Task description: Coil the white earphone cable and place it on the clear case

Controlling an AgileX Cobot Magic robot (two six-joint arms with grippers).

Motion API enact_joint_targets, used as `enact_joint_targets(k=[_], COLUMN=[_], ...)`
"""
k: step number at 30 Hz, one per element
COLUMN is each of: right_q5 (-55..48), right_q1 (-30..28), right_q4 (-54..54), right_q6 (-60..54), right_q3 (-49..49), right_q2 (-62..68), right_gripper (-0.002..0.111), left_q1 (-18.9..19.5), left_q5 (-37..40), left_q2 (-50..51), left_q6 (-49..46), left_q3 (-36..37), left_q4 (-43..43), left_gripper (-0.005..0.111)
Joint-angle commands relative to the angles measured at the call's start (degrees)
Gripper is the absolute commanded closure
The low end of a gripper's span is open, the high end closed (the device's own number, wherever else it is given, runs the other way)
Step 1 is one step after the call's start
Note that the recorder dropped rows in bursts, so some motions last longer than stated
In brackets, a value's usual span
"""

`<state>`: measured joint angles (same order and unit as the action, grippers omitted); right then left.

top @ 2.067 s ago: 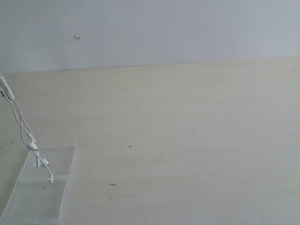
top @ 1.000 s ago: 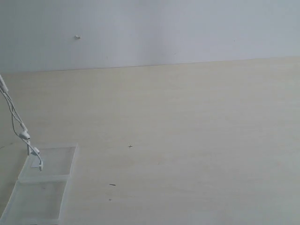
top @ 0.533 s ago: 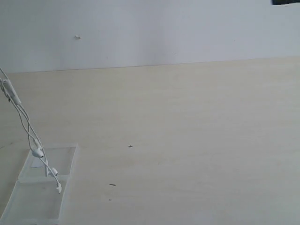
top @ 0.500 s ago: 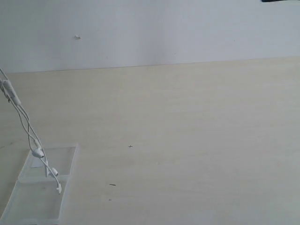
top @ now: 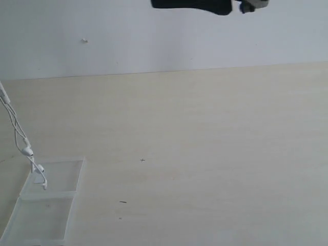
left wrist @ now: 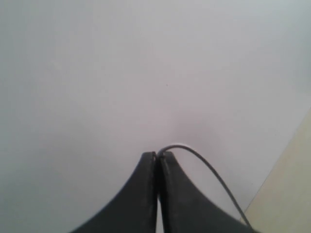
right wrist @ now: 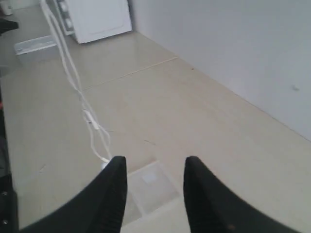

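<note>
The white earphone cable point(top: 15, 125) hangs down from beyond the left edge of the exterior view. Its earbuds point(top: 41, 177) dangle just over the far half of the clear case point(top: 48, 215), which lies open and flat at the table's front left. My left gripper point(left wrist: 158, 154) is shut on the cable point(left wrist: 214, 177), which arcs away from the fingertips; mostly wall lies behind it. My right gripper point(right wrist: 155, 162) is open and empty, high above the clear case point(right wrist: 163, 191), with the hanging cable point(right wrist: 73, 80) off to one side.
A dark part of the right arm point(top: 189, 4) crosses the top edge of the exterior view, in front of the wall. A white cabinet point(right wrist: 97, 17) and a small clear box point(right wrist: 35, 46) stand beyond the table. The pale tabletop point(top: 205, 154) stretches to the right.
The dark arm has slid in along the top edge from the right. The dangling earbuds have swung back and risen from the case's middle to its far half.
</note>
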<state>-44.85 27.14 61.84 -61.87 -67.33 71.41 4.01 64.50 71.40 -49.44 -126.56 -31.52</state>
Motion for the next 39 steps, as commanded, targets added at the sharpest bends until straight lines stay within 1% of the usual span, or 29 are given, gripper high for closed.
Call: enact_joint_targets(k=[1, 9, 12, 17, 19, 21, 23, 30, 35, 39], right_q5=[1.9, 2.8, 3.33, 3.69, 4.48, 6.35, 8.83, 11.12, 10.7, 11.26], right_q1=[3.62, 9.97, 12.34, 14.9, 15.87, 16.98, 18.16, 20.79, 21.36, 23.5], right_q4=[9.32, 23.3, 26.43, 34.01, 38.1, 38.1, 38.1, 38.1, 38.1, 38.1], right_q6=[-6.68, -22.44, -25.59, -32.05, -35.75, -39.2, -39.48, -39.48, -36.7, -36.53], right_q3=[-0.57, -0.57, -0.57, -0.57, -0.57, -0.7, -1.65, -6.71, -13.19, -15.55], right_q2=[2.83, 9.11, 10.94, 13.5, 14.07, 14.59, 15.35, 19.66, 22.71, 24.59], right_gripper=[0.068, 0.068, 0.068, 0.059, 0.058, 0.058, 0.058, 0.058, 0.058, 0.058], left_q1=[0.05, 0.05, 0.05, 0.05, 0.05, 0.05, 0.05, 0.05, 0.05, 0.05], left_q5=[-0.34, -0.34, -0.34, -0.34, -0.34, -0.34, -0.34, -0.34, -0.34, -0.34], left_q2=[0.36, 0.36, 0.36, 0.36, 0.36, 0.36, 0.36, 0.36, 0.36, 0.36], left_q6=[-0.25, -0.26, -0.26, -0.26, -0.26, -0.26, -0.26, -0.26, -0.26, -0.26], left_q3=[-0.23, -0.23, -0.23, -0.23, -0.23, -0.23, -0.23, -0.23, -0.23, -0.23], left_q4=[-0.34, -0.19, -0.19, -0.19, -0.19, -0.19, -0.19, -0.22, -0.22, -0.22], left_gripper=[0.107, 0.107, 0.107, 0.107, 0.107, 0.107, 0.107, 0.107, 0.107, 0.107])
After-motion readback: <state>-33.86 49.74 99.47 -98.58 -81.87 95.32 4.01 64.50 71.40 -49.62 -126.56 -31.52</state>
